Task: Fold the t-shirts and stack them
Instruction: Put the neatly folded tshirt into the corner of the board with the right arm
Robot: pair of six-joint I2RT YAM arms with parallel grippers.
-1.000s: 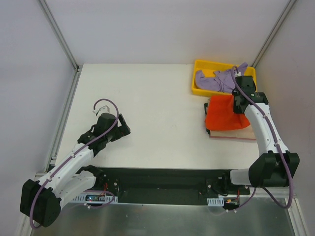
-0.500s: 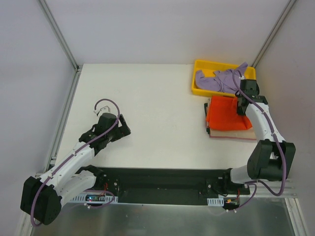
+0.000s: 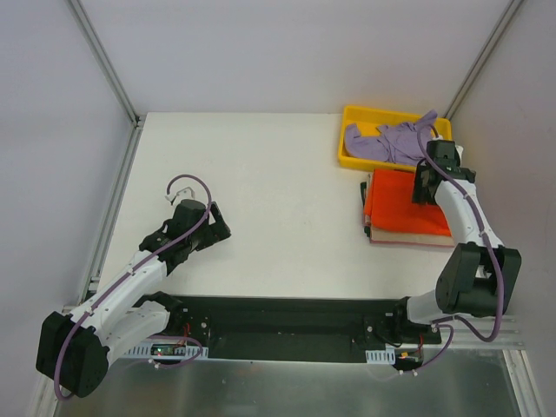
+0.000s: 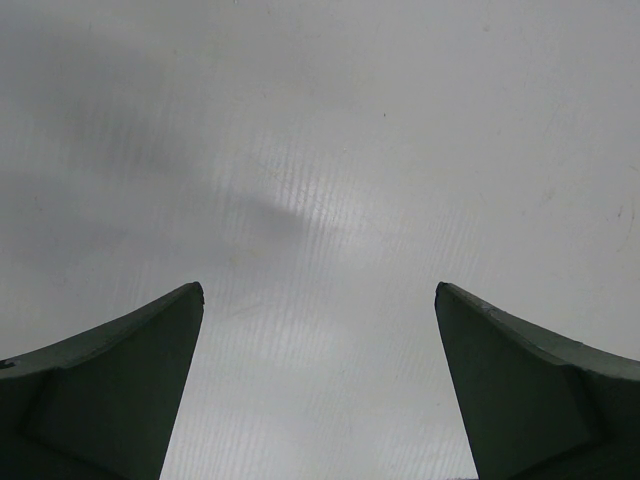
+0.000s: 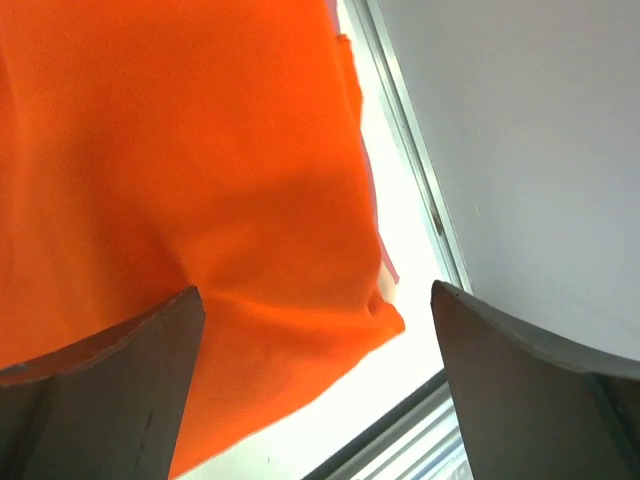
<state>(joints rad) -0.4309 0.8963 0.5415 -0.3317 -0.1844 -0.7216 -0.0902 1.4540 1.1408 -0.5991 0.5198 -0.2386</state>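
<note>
Right end effector, spread and empty over the orange shirt, stands nearer the purple shirt at its 11 o'clock.

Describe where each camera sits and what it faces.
Top: above, behind the arms, looking down at the table; both arms show.
Left wrist: on the left arm, facing the table; open left jaws show.
Right wrist: on the right arm, facing the orange shirt; open right jaws show.
Shared: top and right wrist both show that shirt.
</note>
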